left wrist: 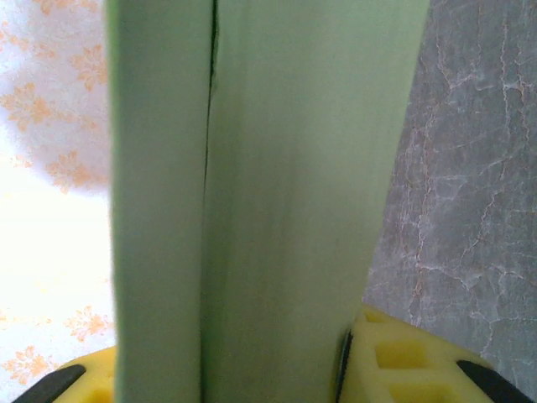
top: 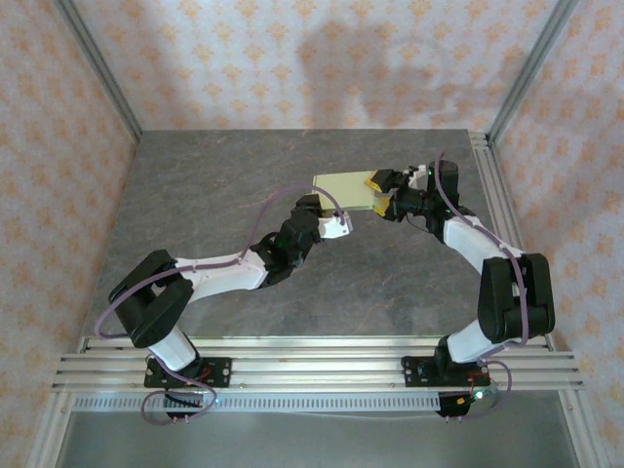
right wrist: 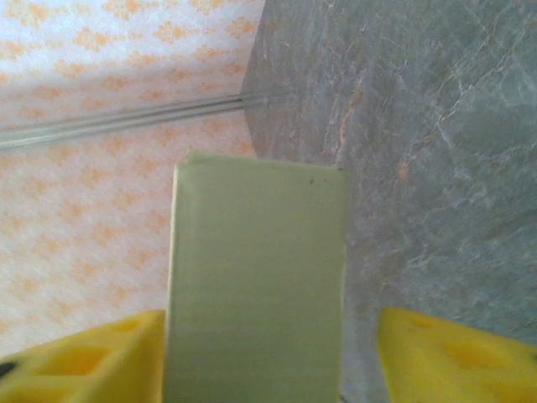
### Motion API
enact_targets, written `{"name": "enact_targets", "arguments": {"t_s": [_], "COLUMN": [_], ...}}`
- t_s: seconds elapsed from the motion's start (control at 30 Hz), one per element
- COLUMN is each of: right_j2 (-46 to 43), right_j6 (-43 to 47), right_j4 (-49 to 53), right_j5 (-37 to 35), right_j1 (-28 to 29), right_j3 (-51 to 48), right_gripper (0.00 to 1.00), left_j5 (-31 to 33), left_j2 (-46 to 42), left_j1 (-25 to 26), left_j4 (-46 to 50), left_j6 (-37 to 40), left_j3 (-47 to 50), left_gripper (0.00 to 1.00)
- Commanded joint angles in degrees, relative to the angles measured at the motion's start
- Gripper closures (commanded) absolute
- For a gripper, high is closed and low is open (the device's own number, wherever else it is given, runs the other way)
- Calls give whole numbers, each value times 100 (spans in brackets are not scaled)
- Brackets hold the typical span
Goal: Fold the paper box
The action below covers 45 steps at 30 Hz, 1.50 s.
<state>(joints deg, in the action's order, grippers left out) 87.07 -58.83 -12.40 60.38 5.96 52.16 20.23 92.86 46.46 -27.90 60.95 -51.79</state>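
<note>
While both arms (top: 234, 268) reach out from the near edge of the desk (top: 292, 302), the left hand (left wrist: 235, 369) is clamped on the paper box (top: 343, 190), yellow fingers (left wrist: 394, 361) pressed on both sides. Then the right hand (right wrist: 268, 361) is around the box's other end but spread wide, gap showing on one side. Box is between the two hands over the middle of the desk, patterned wall (top: 292, 58) behind
</note>
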Motion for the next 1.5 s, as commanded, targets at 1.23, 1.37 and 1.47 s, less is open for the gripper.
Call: {"name": "enact_targets", "arguments": {"t_s": [1.23,1.37,1.47], "right_j2": [-2322,-2176,-1963], "right_j6": [8033,8332,8564], "right_j4": [5197,5082,5054], "right_j5": [-2127,-2042,-2447], "right_j1": [280,519,803], "right_j3": [908,749,767], "right_gripper": [9,13,23], "left_j5": [-4132,-4092,-4052], "left_j2": [984,1217,1329], "left_j1": [-831,-849,-863], "left_j4": [7907,8124,8237], "left_j6": [-2660,-2611,-2618], "left_j3": [-2979,-3165,-3305], "left_gripper": [68,68,67]}}
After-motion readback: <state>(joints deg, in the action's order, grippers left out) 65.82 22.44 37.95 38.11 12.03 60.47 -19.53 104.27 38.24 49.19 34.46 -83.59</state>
